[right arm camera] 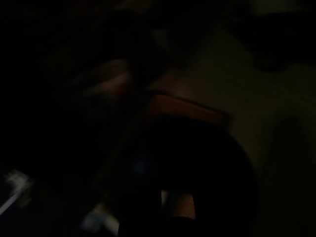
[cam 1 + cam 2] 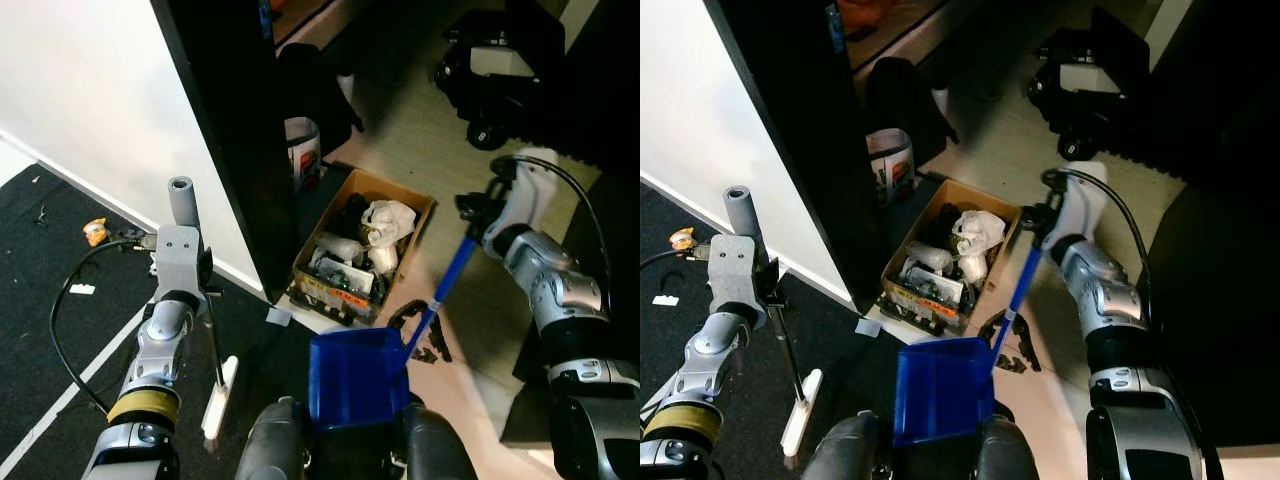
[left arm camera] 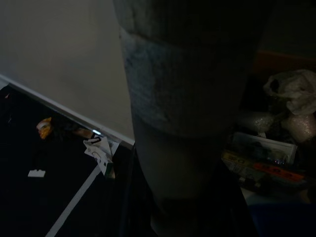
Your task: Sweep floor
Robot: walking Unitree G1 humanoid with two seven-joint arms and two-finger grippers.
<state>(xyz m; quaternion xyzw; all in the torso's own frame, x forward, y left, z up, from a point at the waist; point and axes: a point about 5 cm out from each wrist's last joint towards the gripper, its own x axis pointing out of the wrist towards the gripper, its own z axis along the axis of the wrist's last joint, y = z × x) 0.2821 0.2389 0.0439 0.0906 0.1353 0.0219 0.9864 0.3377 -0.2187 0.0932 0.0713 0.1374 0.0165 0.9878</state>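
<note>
My left gripper (image 2: 183, 272) is shut on a broom with a thick grey handle (image 2: 181, 200). A thin dark rod runs from it down to the white brush head (image 2: 221, 397), which rests on the black mat. The grey handle (image 3: 187, 98) is seen close up in the left wrist view. My right gripper (image 2: 473, 218) is shut on the top of the blue dustpan's long handle (image 2: 447, 280). The blue dustpan (image 2: 355, 377) hangs low in front of my knees. Small black debris (image 2: 427, 335) lies on the pale floor just beside the pan.
An open cardboard box (image 2: 413, 205) full of clutter stands ahead, against a tall black panel (image 2: 235, 130). A black wheeled machine (image 2: 500, 65) sits at the far right. An orange scrap (image 2: 95, 232), a white scrap (image 2: 82, 289) and a paper piece (image 2: 278, 316) lie on the floor.
</note>
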